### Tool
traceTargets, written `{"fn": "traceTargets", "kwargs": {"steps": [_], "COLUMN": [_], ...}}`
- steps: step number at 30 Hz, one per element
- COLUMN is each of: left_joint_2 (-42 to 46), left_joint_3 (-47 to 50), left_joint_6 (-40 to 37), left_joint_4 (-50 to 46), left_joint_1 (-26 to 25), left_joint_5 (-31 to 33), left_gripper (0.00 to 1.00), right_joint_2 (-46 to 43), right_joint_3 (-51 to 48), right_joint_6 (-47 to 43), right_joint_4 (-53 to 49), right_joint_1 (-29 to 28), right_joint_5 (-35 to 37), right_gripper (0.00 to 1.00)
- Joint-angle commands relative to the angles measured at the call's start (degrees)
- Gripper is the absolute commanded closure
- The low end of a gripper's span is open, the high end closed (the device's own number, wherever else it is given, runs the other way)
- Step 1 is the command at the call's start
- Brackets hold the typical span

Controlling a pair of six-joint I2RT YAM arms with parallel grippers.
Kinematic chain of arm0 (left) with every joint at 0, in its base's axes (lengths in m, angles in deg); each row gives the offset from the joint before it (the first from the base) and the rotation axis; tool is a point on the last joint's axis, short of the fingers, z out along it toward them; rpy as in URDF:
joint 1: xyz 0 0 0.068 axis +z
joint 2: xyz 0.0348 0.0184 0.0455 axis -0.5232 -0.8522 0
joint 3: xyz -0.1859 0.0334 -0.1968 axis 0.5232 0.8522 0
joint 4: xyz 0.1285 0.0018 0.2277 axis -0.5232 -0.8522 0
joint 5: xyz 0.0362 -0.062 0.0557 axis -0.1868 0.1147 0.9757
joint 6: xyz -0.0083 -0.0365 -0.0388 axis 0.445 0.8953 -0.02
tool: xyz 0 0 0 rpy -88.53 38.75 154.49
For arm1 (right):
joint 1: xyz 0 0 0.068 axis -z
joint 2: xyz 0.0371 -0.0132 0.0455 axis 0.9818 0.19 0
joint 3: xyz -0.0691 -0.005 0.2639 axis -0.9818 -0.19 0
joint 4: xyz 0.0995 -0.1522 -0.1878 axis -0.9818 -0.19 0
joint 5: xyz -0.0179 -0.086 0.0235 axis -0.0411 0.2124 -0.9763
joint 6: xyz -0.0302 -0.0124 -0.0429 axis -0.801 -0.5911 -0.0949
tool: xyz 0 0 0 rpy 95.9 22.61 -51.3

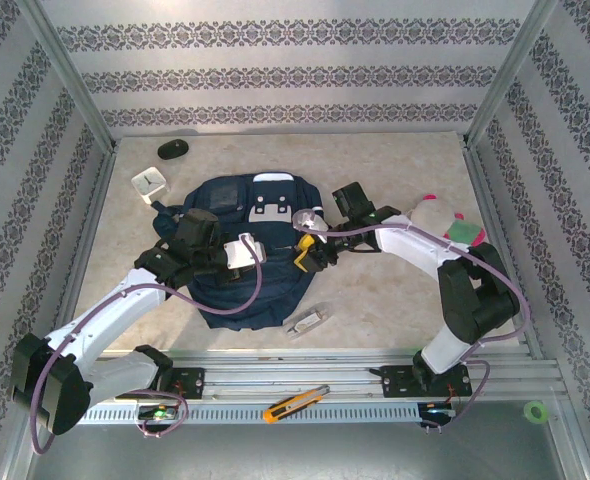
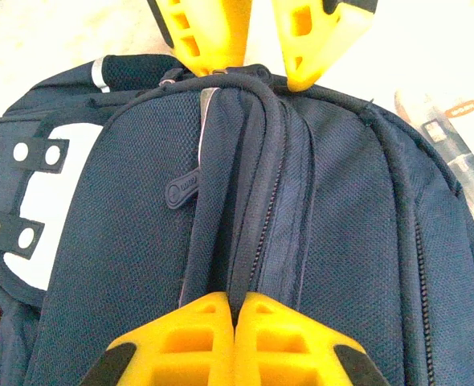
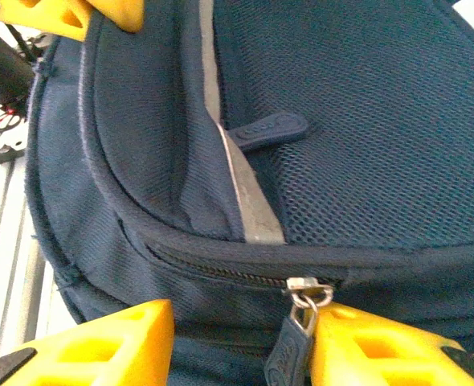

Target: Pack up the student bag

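Marbled counter [image 1: 395,290]: bag [image 1: 240,290] looks soft, floppy, best taken by zipper pull [image 3: 289,362] or seam; left gripper [image 2: 235,310] clenched at seam, right gripper [image 3: 241,338] parted around pull.

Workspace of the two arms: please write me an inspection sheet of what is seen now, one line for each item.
Surface: beige marbled table, no spills seen.
Job's things: student bag lies flat at centre; zipper looks closed beside the zipper pull.
Clutter: black oval object, white square box, plush toy, small clear item, orange cutter, green tape roll.
Grippers: left gripper shut at the bag's seam; right gripper open, astride the zipper pull.
Cables: purple cables along both arms, one looping over the bag.
Surroundings: patterned walls.
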Motion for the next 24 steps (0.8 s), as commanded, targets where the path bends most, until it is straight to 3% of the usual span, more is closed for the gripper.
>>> {"fn": "traceTargets", "kwargs": {"steps": [1,8,15,21,24], "left_joint_2": [1.1,0.9,0.9,0.9,0.7], "left_joint_3": [-0.6,-0.6,-0.5,-0.4,-0.1], "left_joint_6": [1.8,2.2,3.5,4.9,7.4], "left_joint_4": [6.7,6.9,7.8,8.0,9.3], "left_joint_1": [0.6,0.7,0.6,0.6,0.6], "left_joint_5": [-1.0,-1.6,-3.0,-2.9,-1.9], "left_gripper": [1.00,1.00,1.00,1.00,1.00], "right_joint_2": [1.0,0.4,2.1,1.7,-0.2], "right_joint_3": [2.1,1.0,1.3,1.2,0.4], "right_joint_6": [-0.8,3.2,7.6,10.5,11.4], "right_joint_4": [-4.4,0.0,2.3,4.8,5.8], "right_joint_1": [0.4,0.3,0.3,0.3,0.4], "right_joint_5": [-6.0,-7.8,-3.2,0.8,1.0], "right_gripper": [0.60,0.74,0.79,1.00,1.00]}}
